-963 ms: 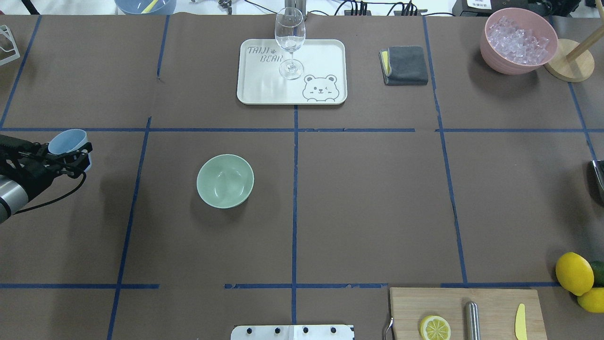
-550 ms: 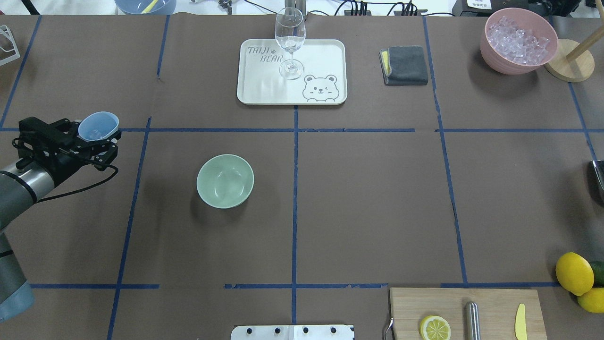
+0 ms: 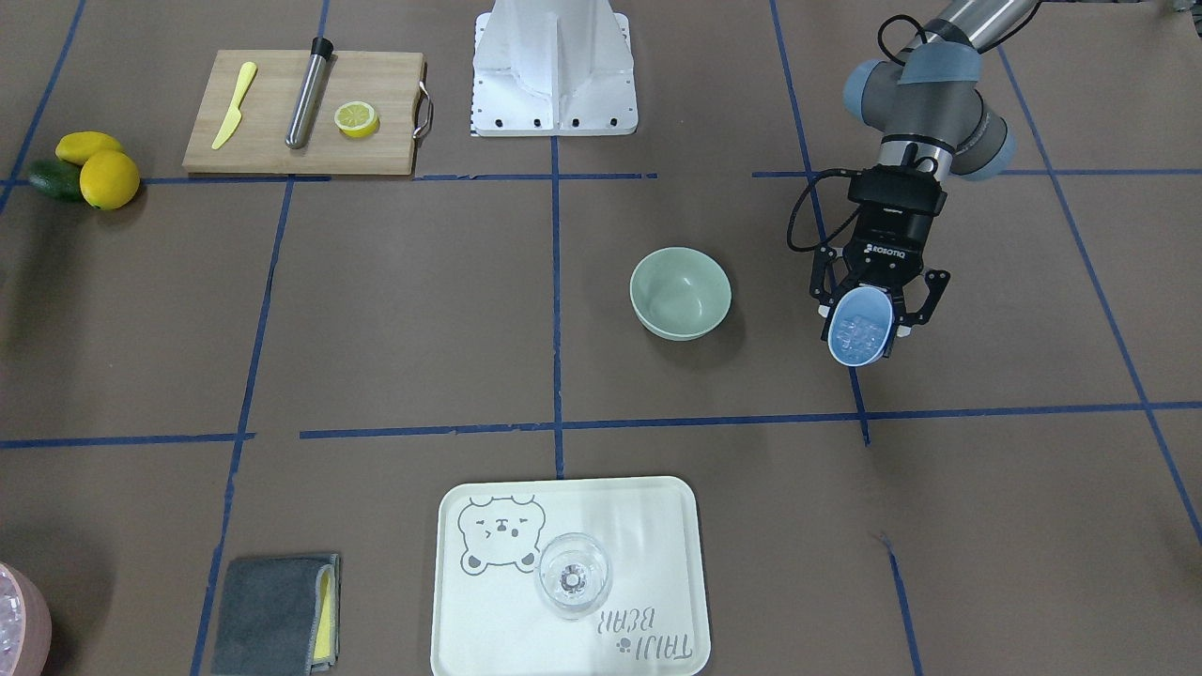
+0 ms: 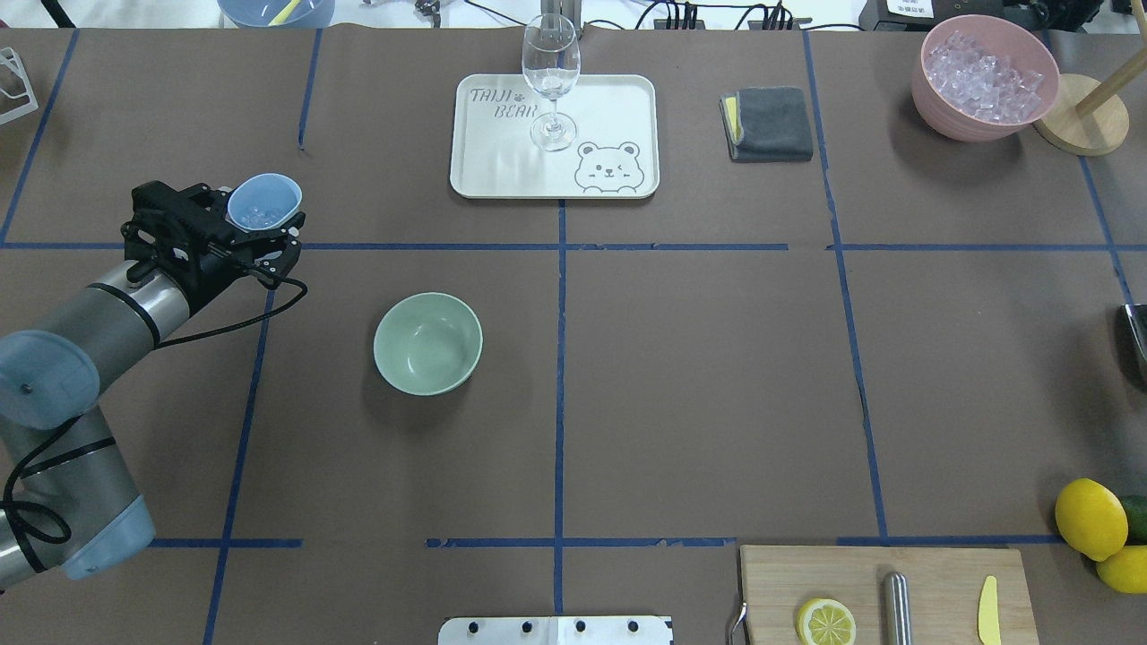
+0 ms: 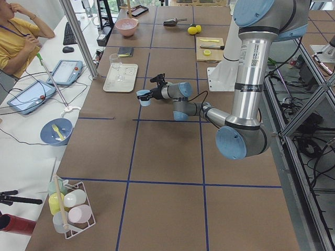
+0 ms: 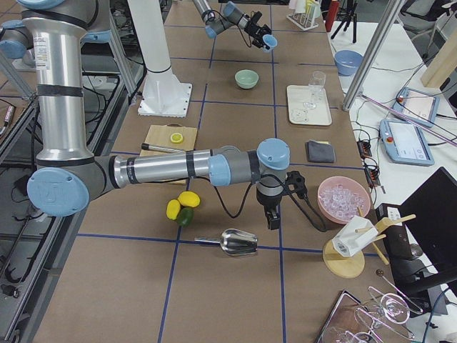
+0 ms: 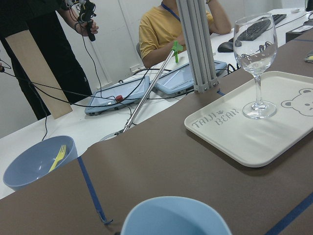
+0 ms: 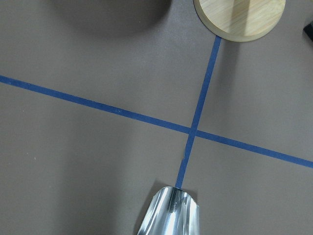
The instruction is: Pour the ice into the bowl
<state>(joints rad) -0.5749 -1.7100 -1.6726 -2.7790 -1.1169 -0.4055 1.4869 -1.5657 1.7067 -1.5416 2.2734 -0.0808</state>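
My left gripper point(image 4: 265, 226) is shut on a light blue cup point(image 4: 263, 202) and holds it upright above the table. Several small clear ice cubes point(image 3: 856, 330) lie in the cup. The pale sage-green bowl point(image 4: 427, 343) stands empty on the table, to the right of the cup and nearer the robot base in the overhead view. In the front view the cup point(image 3: 859, 327) is right of the bowl point(image 3: 680, 292), with a gap between them. The cup's rim point(image 7: 176, 215) fills the bottom of the left wrist view. The right gripper point(image 6: 273, 218) shows only in the exterior right view; it is open.
A white bear tray point(image 4: 609, 107) with a wine glass point(image 4: 550, 76) stands at the back centre. A grey cloth point(image 4: 769, 124) and a pink bowl of ice point(image 4: 986, 76) are back right. A cutting board point(image 4: 883, 591), lemons point(image 4: 1090, 518) and a metal scoop point(image 6: 239, 243) are near the right arm.
My left arm has moved in from the left edge, rightward and away from the robot base, carrying the cup. The bowl has not moved.
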